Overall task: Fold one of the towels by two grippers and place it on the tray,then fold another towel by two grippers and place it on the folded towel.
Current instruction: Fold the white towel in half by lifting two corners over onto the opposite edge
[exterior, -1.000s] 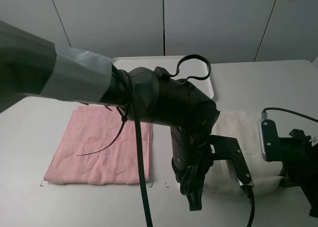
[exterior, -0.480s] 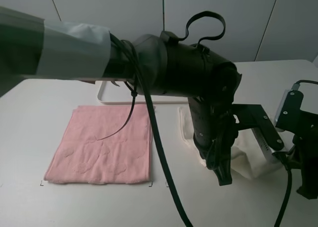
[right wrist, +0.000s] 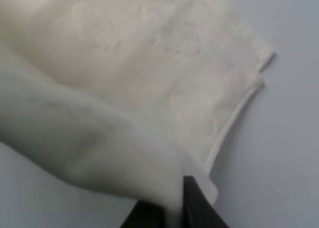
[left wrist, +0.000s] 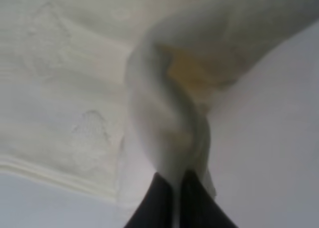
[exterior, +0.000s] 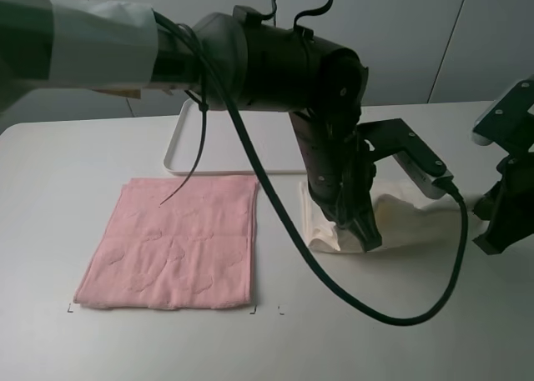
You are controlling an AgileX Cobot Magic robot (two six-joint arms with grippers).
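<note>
A cream towel (exterior: 406, 217) lies right of centre, its near edge lifted and bent over in a fold. My left gripper (exterior: 368, 238), reaching across the middle, is shut on the towel's left near corner; the left wrist view shows its gripper (left wrist: 172, 190) pinching the bunched cream towel (left wrist: 164, 113). My right gripper (exterior: 491, 231) is shut on the right corner; the right wrist view shows its gripper (right wrist: 172, 200) clamped on the cream towel's (right wrist: 124, 78) edge. A pink towel (exterior: 171, 243) lies flat at the left. The white tray (exterior: 225, 147) stands behind it.
The left arm's thick black body and cables (exterior: 275, 64) hang over the tray and table centre and hide part of the tray. The grey table (exterior: 83, 164) runs to the wall panels at the back.
Both grippers have risen and moved away from the table's front edge, carrying the cream towel's near edge up and back over the rest of it. The pink towel has not moved.
</note>
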